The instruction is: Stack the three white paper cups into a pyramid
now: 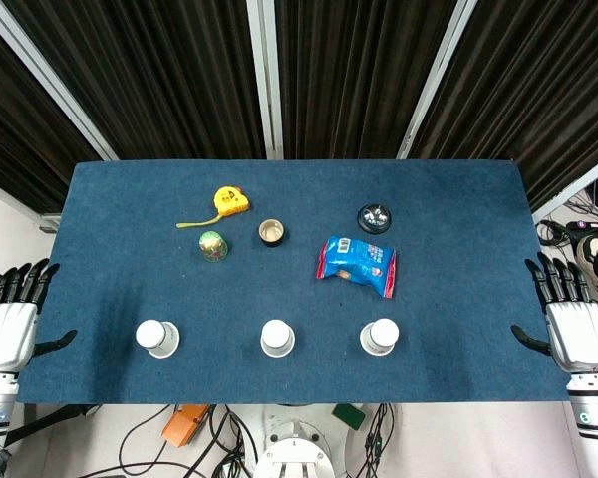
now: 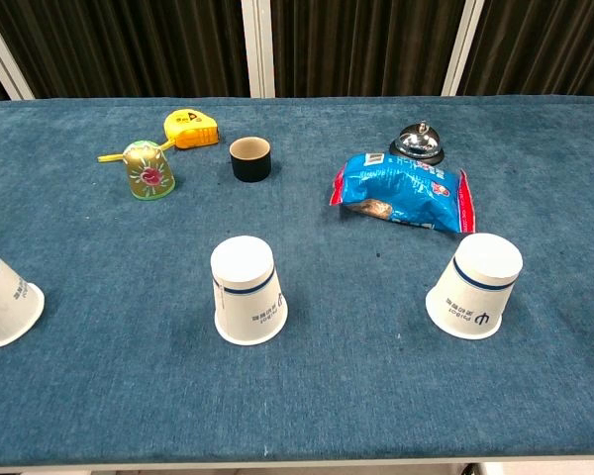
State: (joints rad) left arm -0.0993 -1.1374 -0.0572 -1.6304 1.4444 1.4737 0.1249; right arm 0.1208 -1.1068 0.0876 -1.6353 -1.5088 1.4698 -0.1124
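- Left hand [image 1: 7, 329] sits off the left edge of the worktop [image 1: 110, 249], fingers spread and straight, holding nothing; it shows only in the head view
- Right hand [image 1: 576, 329] sits off the right edge, likewise released with fingers apart and nothing in it; also only in the head view
- Three white paper cups stand upside down in a row along the near side of the blue worktop, well apart from one another and none stacked: the left cup [image 1: 156, 337], the middle cup [image 1: 277, 338], the right cup [image 1: 381, 336]; in the chest view the left cup [image 2: 2, 297] is cut by the frame edge, the middle cup [image 2: 247, 291] and the right cup [image 2: 474, 286] show a dark band near the top
- Farther back: a yellow tape measure [image 1: 230, 201] with its tape pulled out to the left; a small green patterned cup [image 1: 213, 245] just in front of it, upside down; a short dark cup [image 1: 271, 233] standing open end up; a blue snack bag [image 1: 357, 263] lying flat; a silver call bell [image 1: 375, 217] just behind the bag
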